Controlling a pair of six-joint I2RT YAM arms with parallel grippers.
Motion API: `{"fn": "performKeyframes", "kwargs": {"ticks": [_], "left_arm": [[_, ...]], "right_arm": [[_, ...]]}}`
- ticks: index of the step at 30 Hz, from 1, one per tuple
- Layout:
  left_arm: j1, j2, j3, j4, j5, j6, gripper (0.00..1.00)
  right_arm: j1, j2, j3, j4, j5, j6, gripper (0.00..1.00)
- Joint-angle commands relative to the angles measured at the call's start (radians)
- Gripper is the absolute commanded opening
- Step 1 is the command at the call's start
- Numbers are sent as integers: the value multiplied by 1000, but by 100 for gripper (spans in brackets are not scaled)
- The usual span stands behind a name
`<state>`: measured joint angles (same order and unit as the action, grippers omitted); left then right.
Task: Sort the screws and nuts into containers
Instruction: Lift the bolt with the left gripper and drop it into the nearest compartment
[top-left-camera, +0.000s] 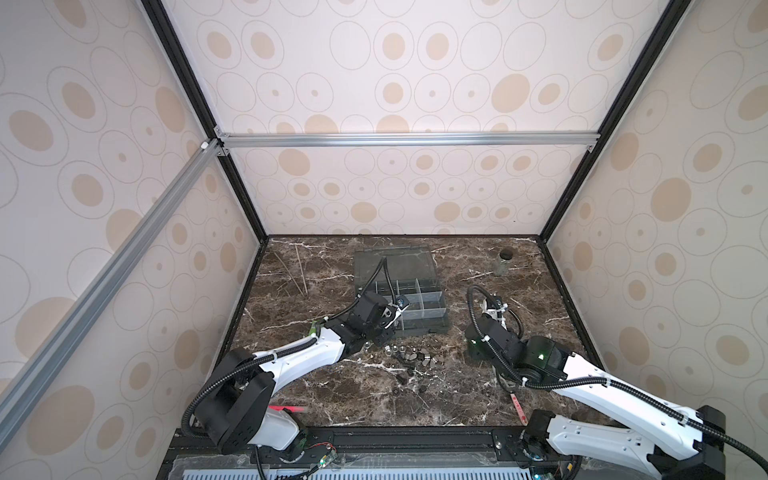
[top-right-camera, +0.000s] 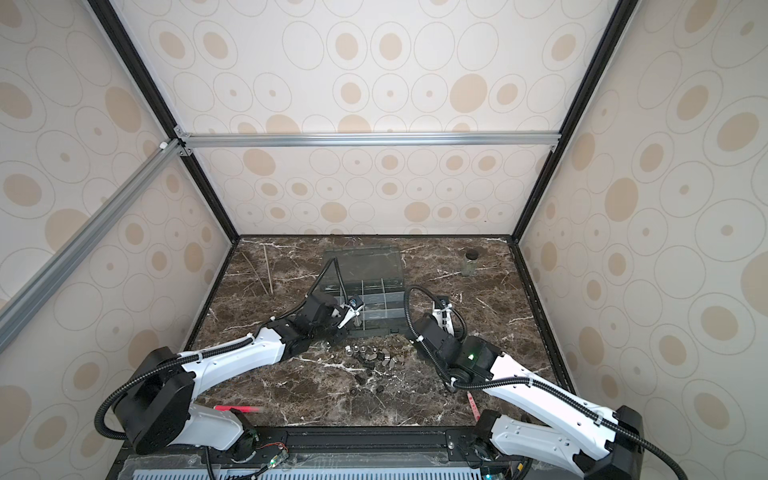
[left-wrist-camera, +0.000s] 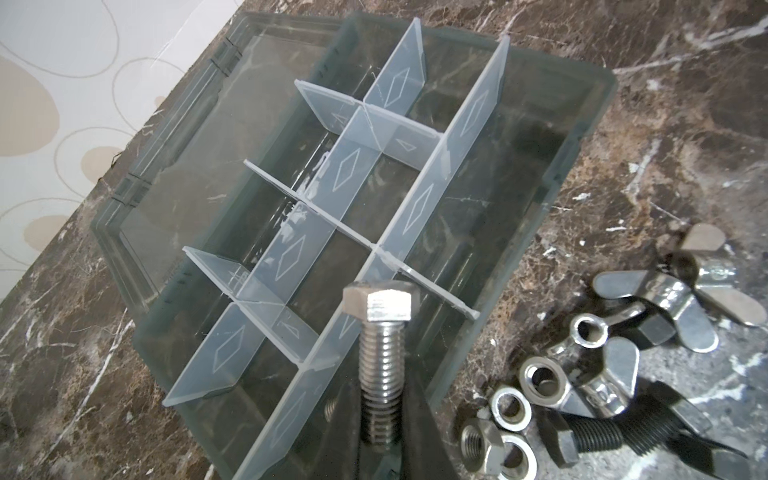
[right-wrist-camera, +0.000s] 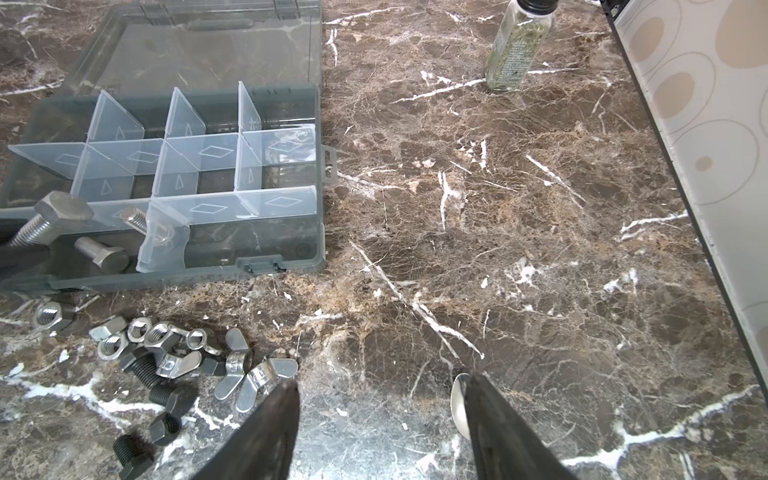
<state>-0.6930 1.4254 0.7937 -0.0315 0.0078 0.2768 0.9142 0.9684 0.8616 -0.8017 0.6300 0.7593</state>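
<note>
ok so rn my left claw (left-wrist-camera: 380, 419) is pinching a silver bolt (left-wrist-camera: 380, 332) by the thread end, with the hex head sticking out front. Grip looks solid afaict. It hangs over the near left end of the box (left-wrist-camera: 582, 137), whose lid (left-wrist-camera: 187, 166) lies flat open behind. Two bolts (right-wrist-camera: 104, 255) lie in the near left slot, so imo that's the bolt slot and this one goes there too.

Tips for the drop:
- From the wrist cam the head sits abt over the long divider (left-wrist-camera: 419, 208). I'd nudge back toward the near wall first, otherwise it prob clips the divider and hops into the next row.
- Go low b4 letting go. The bolt looks heavy and the plastic floor prob bounces it.
- The head is the heavy end, so it'll tip down first. Part the fingers only a bit and let it slide out.

My right claw (right-wrist-camera: 382, 386) is spread wide, holding nothing, hovering over the table (right-wrist-camera: 498, 249). It's by the pile of nuts (right-wrist-camera: 141, 328), wing nuts (right-wrist-camera: 266, 372) and black bolts (right-wrist-camera: 170, 395), with a spoon (right-wrist-camera: 458, 399) right by one finger. It's fine there, well clear of the box. Nuts go in a diff slot.
</note>
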Motion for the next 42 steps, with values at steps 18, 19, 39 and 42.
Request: {"fn": "performKeyframes", "kwargs": {"ticks": [18,19,39,42], "left_arm": [[13,12,-11,56,-57,45,39],[13,8,-12,55,-65,41,39],[73,-346,-193,38,-37,-455,44],[77,-396,-238,35,-49,-538,45]], "right_arm": [[4,-20,-15,-33,4,34,67],[4,-20,-15,-32,2,32,67],[3,127,-20,100,-155,-34,67],[3,173,-20,125,-181,-30,67]]}}
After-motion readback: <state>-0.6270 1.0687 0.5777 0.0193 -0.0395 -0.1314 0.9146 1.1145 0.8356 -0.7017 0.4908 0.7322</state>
